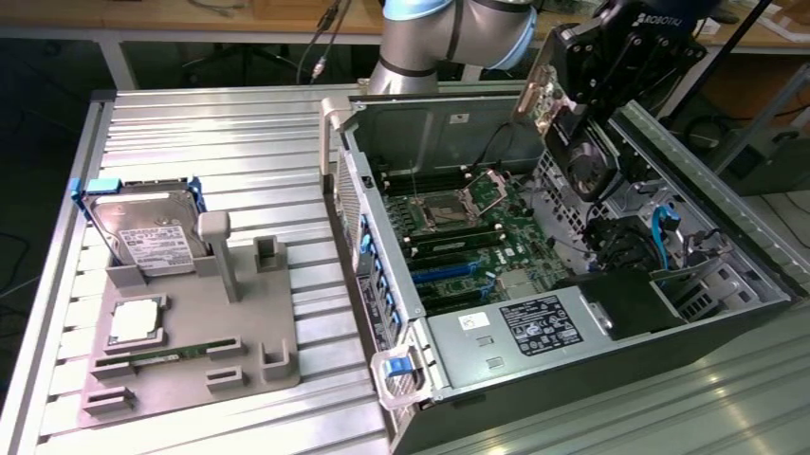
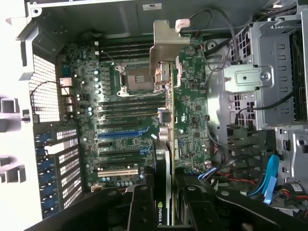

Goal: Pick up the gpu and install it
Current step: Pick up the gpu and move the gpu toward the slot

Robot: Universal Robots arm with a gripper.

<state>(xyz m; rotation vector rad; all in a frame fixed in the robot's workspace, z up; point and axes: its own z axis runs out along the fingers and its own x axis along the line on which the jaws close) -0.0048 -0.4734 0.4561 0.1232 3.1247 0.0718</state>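
End effector clamps gpu edge-on; above motherboard

**Work surface.** The table is built from ribbed, light-grey metal profiles laid side by side.

**Lighting.** Light is even and diffuse (a pale sheen lies along the ribs, with no hard shadows).

**Surroundings.**
- Beyond the table's far edge stands a wooden-topped bench on a white leg.
- Dark cables hang down in front of the bench.
- The floor, past the table's edge at the exterior view's left, is dark.
- Past the table's far corner at the exterior view's right sits a grey cabinet, below a second wooden surface.
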